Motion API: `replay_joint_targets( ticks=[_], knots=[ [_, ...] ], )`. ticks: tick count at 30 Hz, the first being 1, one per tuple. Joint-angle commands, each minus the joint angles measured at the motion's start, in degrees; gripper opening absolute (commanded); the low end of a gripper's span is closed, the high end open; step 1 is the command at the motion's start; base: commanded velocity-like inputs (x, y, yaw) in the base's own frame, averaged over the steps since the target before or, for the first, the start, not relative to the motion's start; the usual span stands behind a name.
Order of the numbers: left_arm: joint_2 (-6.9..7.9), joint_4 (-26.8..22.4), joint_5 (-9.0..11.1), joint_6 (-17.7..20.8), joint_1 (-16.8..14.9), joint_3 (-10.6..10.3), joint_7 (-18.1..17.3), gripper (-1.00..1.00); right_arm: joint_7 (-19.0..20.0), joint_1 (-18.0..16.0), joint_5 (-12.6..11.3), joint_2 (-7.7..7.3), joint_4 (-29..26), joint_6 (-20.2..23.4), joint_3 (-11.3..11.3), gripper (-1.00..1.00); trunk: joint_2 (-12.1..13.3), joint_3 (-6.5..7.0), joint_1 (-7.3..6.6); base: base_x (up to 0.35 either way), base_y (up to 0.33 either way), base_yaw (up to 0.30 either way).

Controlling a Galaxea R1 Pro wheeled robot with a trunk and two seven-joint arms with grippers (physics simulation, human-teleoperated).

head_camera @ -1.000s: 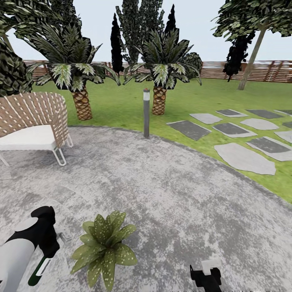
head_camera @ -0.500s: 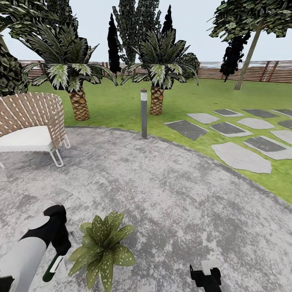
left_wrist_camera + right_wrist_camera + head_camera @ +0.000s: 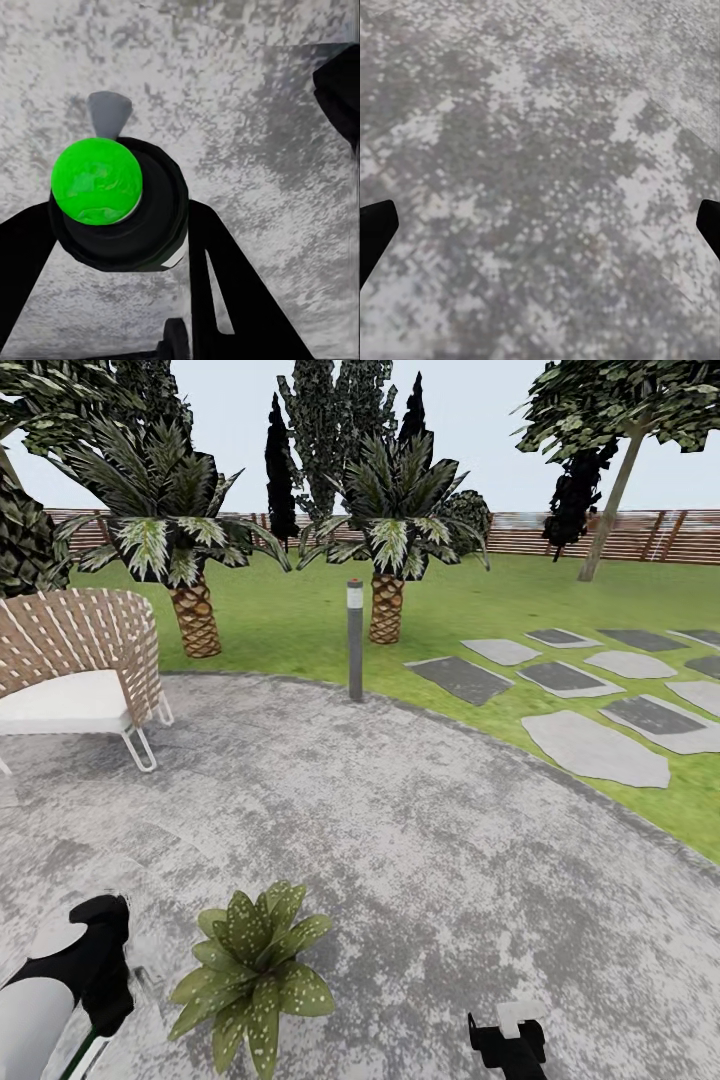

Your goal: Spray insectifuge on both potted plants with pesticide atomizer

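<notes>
A broad-leaved spotted potted plant stands on the grey stone patio of the garden; its leaves hide the pot. My left gripper hangs just left of the plant, shut on the pesticide atomizer, whose dark green body points down toward the frame's bottom edge. In the left wrist view the atomizer appears end-on between the two black fingers, showing a bright green round top and a grey nozzle. My right gripper sits low at the bottom right, open over bare patio, its fingertips far apart.
A wicker chair with a white cushion stands at the left. A grey bollard light marks the patio's far edge. Beyond it are two palm trees, lawn, stepping stones and a brown slatted fence.
My left gripper with the atomizer first swung up close to the plant, then drew back down and left, away from the leaves. The right arm has stayed still.
</notes>
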Motion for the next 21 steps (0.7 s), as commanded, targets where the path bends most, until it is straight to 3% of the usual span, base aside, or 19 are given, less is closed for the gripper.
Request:
replay_joint_targets(
  ticks=[1, 4, 7, 9, 12, 16, 20, 21],
  knots=[
    [-0.04, -0.01, -0.32, 0.56, 0.25, 0.18, -0.34, -1.0, -0.45, -0.03, 0.02, -0.03, 0.03, -0.07, 0.47, 1.0, -0.02, -0.04, -0.01, 0.0, 0.0, 0.0],
    [-0.06, -0.42, -0.21, -0.16, 0.47, 0.61, 2.2, -1.0, -0.45, -0.03, 0.02, -0.03, 0.03, -0.07, 0.47, 1.0, -0.02, -0.04, -0.01, 0.0, 0.0, 0.0],
    [0.24, -1.0, -0.28, -0.33, -0.28, 7.02, 2.57, -1.0, -0.45, -0.03, 0.02, -0.03, 0.03, -0.07, 0.47, 1.0, -0.02, -0.04, -0.01, 0.0, 0.0, 0.0],
    [0.29, -0.56, -0.48, -0.45, 0.09, 7.4, 2.72, -1.0, -0.45, -0.03, 0.02, -0.03, 0.03, -0.07, 0.47, 1.0, -0.02, -0.04, -0.01, 0.0, 0.0, 0.0],
    [0.15, -0.09, -0.31, -0.51, 2.01, 7.34, 7.76, -1.0, -0.45, -0.03, 0.11, -0.13, 0.05, -0.07, 0.41, 1.0, -0.02, -0.04, -0.01, 0.0, 0.0, 0.0],
    [0.08, -0.05, 0.31, -0.45, 2.68, 7.86, 9.58, -1.0, -0.45, -0.03, 0.2, -0.56, 0.11, -0.07, 0.4, 1.0, -0.02, -0.04, -0.01, 0.0, 0.0, 0.0],
    [0.26, -0.79, 6.74, -0.92, 2.75, 7.92, 9.84, -1.0, -0.45, -0.03, 0.21, -0.64, 0.12, -0.07, 0.45, 1.0, -0.02, -0.04, -0.01, 0.0, 0.0, 0.0],
    [0.46, -0.99, 7.3, -1.11, 2.66, 7.93, 9.9, -1.0, -0.45, -0.03, 0.2, -0.62, 0.12, -0.07, 0.46, 1.0, -0.02, -0.04, -0.01, 0.0, 0.0, 0.0]
  ],
)
